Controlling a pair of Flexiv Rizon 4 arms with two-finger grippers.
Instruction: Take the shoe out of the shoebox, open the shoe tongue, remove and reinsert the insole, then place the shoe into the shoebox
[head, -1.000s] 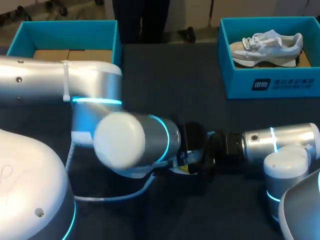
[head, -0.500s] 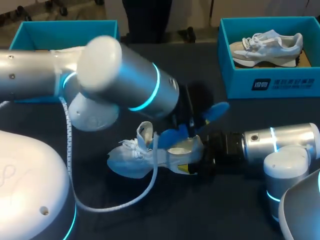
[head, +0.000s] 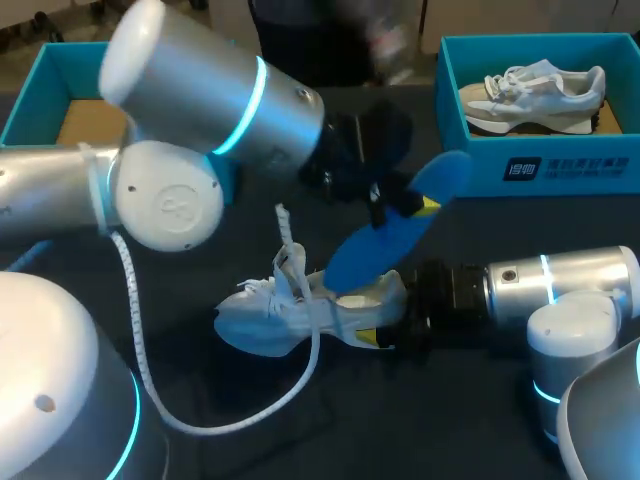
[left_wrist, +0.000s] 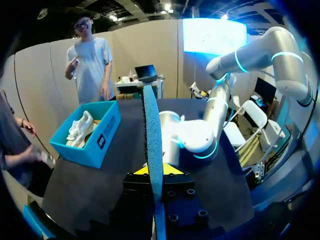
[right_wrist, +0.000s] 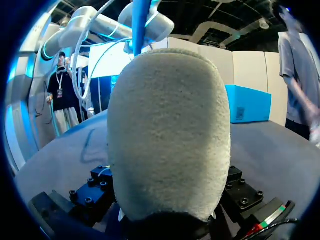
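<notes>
A white shoe (head: 290, 312) stands upright on the dark table, laces trailing. My right gripper (head: 393, 323) is shut on its heel, and that grey heel (right_wrist: 170, 130) fills the right wrist view between the fingers. My left gripper (head: 385, 207) hangs above the shoe, shut on a blue insole (head: 385, 240). The insole slants down, its lower end at the shoe's opening. In the left wrist view the insole (left_wrist: 151, 125) stands edge-on between the yellow tips of my left gripper (left_wrist: 153, 172). From the right wrist it shows as a blue strip, the insole (right_wrist: 140, 20), above the heel.
A teal shoebox (head: 545, 165) at the back right holds a second pale shoe (head: 535, 95). Another teal box (head: 40, 75) stands at the back left, partly behind my left arm. A white cable (head: 250, 410) loops over the table in front of the shoe.
My left arm has risen and swung back, drawing the blue insole up out of the shoe. The shoe and my right arm have stayed in place.
</notes>
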